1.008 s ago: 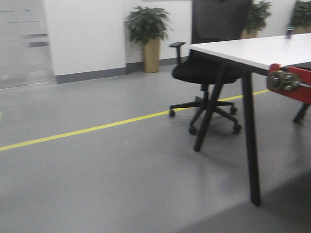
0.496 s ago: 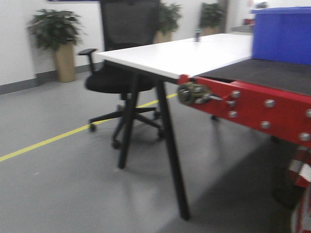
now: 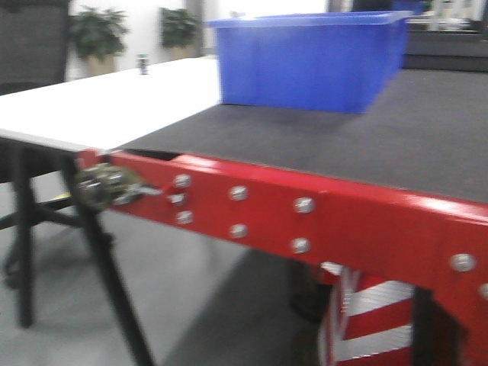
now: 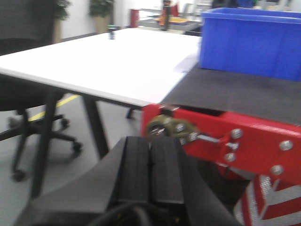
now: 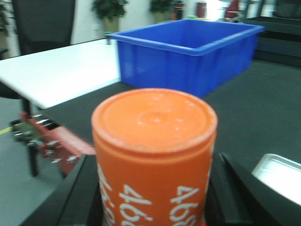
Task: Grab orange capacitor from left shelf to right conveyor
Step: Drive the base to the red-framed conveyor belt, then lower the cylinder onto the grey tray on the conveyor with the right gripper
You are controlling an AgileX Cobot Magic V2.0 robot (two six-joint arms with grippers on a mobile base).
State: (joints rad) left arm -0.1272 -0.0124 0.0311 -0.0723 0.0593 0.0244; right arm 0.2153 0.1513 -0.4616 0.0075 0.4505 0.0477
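The orange capacitor (image 5: 154, 155), flat-topped with white "4680" print, fills the right wrist view, and my right gripper (image 5: 153, 197) is shut on it with a black finger pressed to each side. Behind it lies the right conveyor, a dark grey belt (image 5: 244, 99) with a red bolted frame edge (image 3: 305, 221). A corner of the silver tray (image 5: 280, 172) shows on the belt at the right. My left gripper (image 4: 149, 162) is shut with nothing in it, its pads together, just short of the conveyor's red corner (image 4: 225, 141). The left shelf is out of view.
A large blue bin (image 3: 309, 61) stands on the belt toward the far side. A white table (image 3: 99, 103) with black legs adjoins the conveyor's left end, with a black office chair (image 4: 28, 70) beside it. Potted plants stand by the far wall.
The front view has swung from open floor and the chair to the white table and now onto the conveyor, whose red edge and blue bin have come close.
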